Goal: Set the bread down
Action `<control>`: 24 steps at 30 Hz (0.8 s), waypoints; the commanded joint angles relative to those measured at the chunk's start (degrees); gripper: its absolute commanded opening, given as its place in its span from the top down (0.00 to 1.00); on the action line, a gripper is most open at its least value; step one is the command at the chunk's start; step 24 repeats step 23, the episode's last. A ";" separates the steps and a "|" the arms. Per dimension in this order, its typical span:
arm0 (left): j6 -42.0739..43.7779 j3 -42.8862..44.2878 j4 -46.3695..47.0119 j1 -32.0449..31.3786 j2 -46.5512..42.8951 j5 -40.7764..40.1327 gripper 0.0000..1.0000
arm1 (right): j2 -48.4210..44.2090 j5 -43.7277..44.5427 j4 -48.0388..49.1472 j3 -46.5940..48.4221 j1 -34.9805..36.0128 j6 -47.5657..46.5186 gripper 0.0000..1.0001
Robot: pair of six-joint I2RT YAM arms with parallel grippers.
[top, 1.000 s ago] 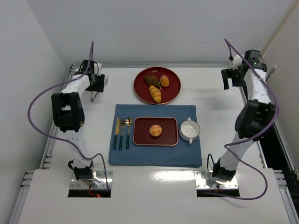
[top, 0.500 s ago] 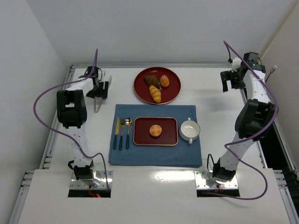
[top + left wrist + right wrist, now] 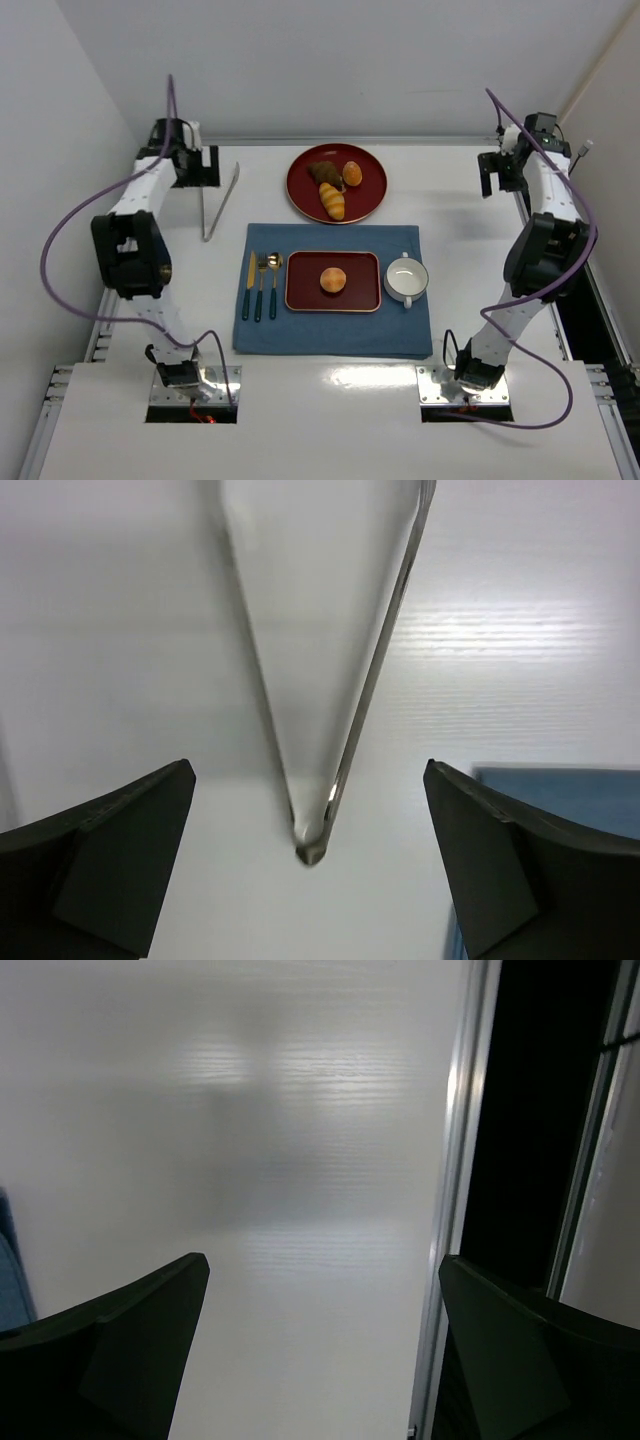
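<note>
- Resting at the centre of the red rectangular tray (image 3: 303,290), the bread (image 3: 333,280) sits upright and free of any contact; the placing step looks complete.
- Left end effector (image 3: 201,165): jaws spread wide, nothing held. It hangs over the far-left part of the surface (image 3: 330,400), above the metal tongs (image 3: 375,680).
- The tongs lie flat on the surface, clear of both fingers. The hinged end points toward the arm bases and the two blades splay apart toward the far edge.
- Right end effector (image 3: 323,1260): jaws also wide apart and empty, parked at the far-right edge, well away from the place setting.
- Next move, as judged: withdraw the left arm straight up and back without catching the tongs. No further grasp appears necessary.
- Bread: small, round, domed, golden-tan with paler matte patches.
- Tray: glossy lacquer-like red, rounded corners, thin pale rim. It lies on a blue cloth mat (image 3: 330,335) of soft woven appearance.
- Tongs: thin polished steel strips forming a narrow V, strongly reflective.
- Round red plate (image 3: 372,190), beyond the mat: carries an elongated ridged roll (image 3: 331,202), a glossier orange bun (image 3: 352,173) and a darker piece.
- Cutlery (image 3: 261,285), left of the tray: gold-toned heads, dark teal handles.
- White cup (image 3: 406,278), right of the tray: smooth, glazed, apparently empty.
</note>
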 commanded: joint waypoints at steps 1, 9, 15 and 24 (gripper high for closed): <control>-2.31 3.41 -1.81 6.65 -10.76 5.76 0.00 | -3.38 6.82 2.43 -0.54 -1.62 4.90 0.00; -0.46 -0.29 -4.45 15.89 -16.75 9.20 0.00 | -6.98 9.04 3.92 -1.86 -6.54 6.75 0.00; 1.47 -5.03 -4.45 21.08 -21.57 11.05 0.00 | -8.04 8.51 2.78 0.06 -8.30 6.75 0.00; 2.70 -7.58 -5.07 25.83 -22.63 13.95 0.00 | -8.04 6.49 2.25 0.60 -9.45 6.75 0.00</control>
